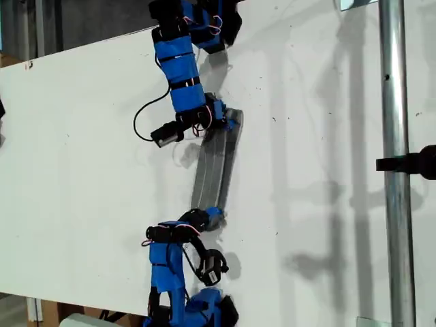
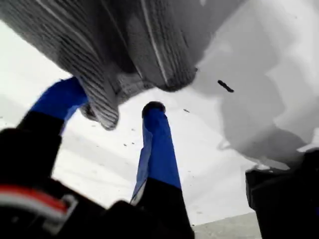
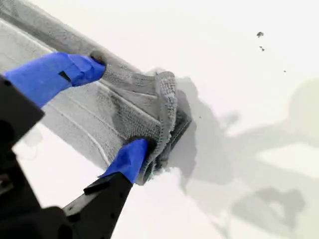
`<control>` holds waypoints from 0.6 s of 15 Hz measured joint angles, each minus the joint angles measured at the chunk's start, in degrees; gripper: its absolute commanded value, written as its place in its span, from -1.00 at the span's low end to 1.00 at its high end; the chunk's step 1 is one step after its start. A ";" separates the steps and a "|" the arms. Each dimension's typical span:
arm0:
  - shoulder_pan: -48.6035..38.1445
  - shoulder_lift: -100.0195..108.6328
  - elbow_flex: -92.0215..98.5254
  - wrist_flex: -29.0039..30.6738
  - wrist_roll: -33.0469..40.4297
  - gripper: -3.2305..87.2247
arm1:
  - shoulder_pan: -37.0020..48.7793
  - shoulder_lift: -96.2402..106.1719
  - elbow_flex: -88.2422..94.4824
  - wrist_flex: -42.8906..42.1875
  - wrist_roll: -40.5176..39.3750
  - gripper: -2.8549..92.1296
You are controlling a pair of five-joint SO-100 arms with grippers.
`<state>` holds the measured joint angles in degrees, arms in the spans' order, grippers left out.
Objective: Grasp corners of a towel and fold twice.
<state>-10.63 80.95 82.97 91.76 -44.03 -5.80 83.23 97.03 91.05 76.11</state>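
Grey towel [image 1: 216,163] stretched between both grippers – my second gripper [image 3: 117,107] clenched on one bunched end; my first gripper [image 2: 114,107] grips the other (pinch partly hidden)

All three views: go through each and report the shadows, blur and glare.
Exterior view: soft grey arm shadows fall across the white table toward that view's right; the towel is fairly sharp. First wrist view: the towel is close and blurred, with a broad shadow on the table. Second wrist view: the table is washed out bright, and the towel casts a dark shadow.
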 measured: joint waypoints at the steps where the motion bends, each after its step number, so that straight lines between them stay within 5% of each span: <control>1: -1.14 6.59 0.97 1.85 -3.16 -0.42 | 0.00 7.03 0.18 4.04 2.02 -0.16; 4: -3.08 27.07 8.79 3.25 -5.27 -0.39 | -2.81 27.77 7.91 12.57 14.94 -0.08; 9: 6.86 34.37 18.90 0.62 -9.40 -0.35 | -9.14 43.51 36.83 -11.16 32.70 -0.05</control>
<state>-3.78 115.31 101.87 92.37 -53.44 -14.94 126.74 133.86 79.89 108.81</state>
